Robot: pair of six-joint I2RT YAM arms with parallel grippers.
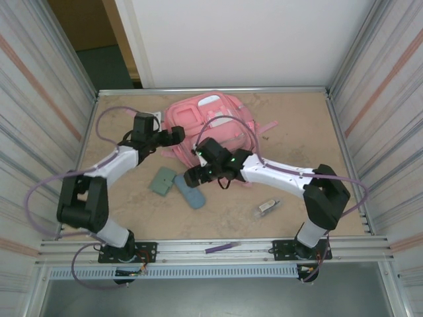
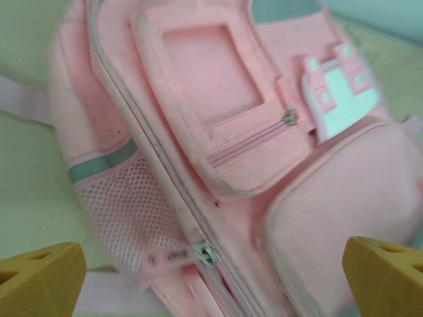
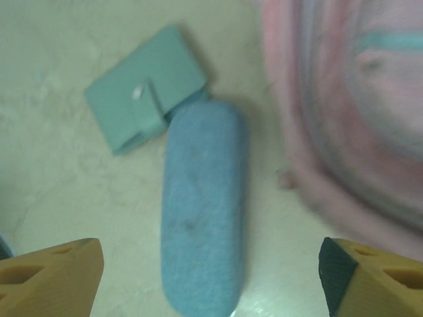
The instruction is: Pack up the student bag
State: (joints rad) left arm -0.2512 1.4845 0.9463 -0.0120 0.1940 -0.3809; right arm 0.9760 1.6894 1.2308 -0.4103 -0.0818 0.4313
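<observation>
**Task item.** The large pink fabric backpack (image 1: 218, 119) lies flat at the far middle of the tan worktop (image 1: 297, 132), with its front pockets facing up.

**Left pincer** (image 1: 174, 135). It is positioned at the backpack's left side. Its yellow fingers (image 2: 39, 277) stand wide apart and grip nothing. Below them the left wrist view shows the backpack's front pocket and mesh side pocket.

**Right pincer** (image 1: 192, 177). It is positioned just off the backpack's near edge. Its fingers (image 3: 49, 277) are spread wide over a blue-grey oval fabric pouch (image 3: 205, 211), not touching it.

**Other items.**
- A small green wallet-like case (image 3: 145, 96) lies against one end of the pouch.
- A small pale object (image 1: 268, 206), too small to identify, lies near the right arm.
</observation>
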